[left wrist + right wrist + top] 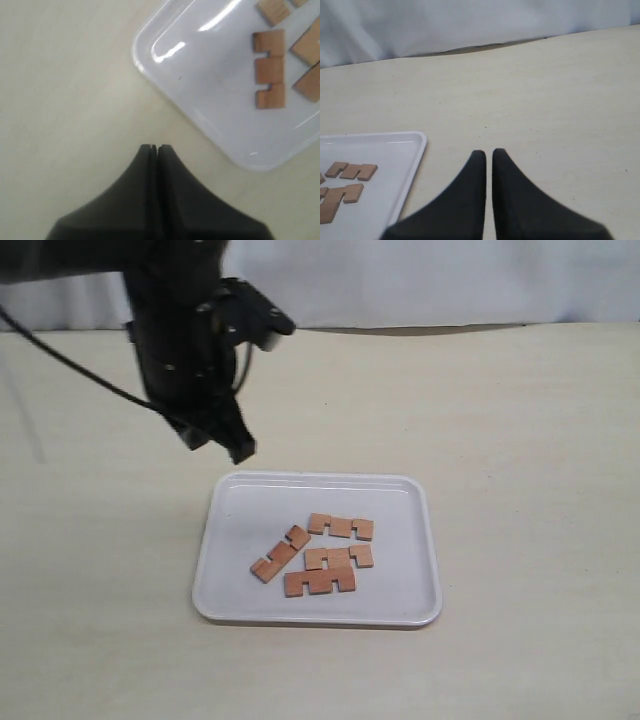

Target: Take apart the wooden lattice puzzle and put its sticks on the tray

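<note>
**A:** What takes up the most room?

**B:** The pale table, with a white cloth hung along its far edge. Next is the tray, flat on the table a little toward the near side.

**A:** Does anything block the view?

**B:** The left arm does. Its dark bulk covers the far-left stretch of table and part of the cloth. A black cable slants in from the left edge to meet it. It covers no part of the tray.

**A:** And the wooden lattice puzzle?

**B:** It's in pieces. Four loose sticks all lie flat inside the tray, notches showing. One lies toward the far side, and a slanted stick sits apart on the left. Two more lie close together toward the near rim. I cannot tell whether those two touch.

**A:** How is the arm posed?

**B:** It reaches in from the upper left and tilts downward. The left gripper is in the air just beyond the tray's far-left corner, over bare table. In its wrist view the fingers are pressed flat together with nothing between them.

**A:** And the other one?

**B:** The exterior view doesn't show it. In its own wrist view the right gripper is above the table beside a tray corner. Its fingers are drawn nearly together, with only a thin slit between them, and they hold nothing.
</note>
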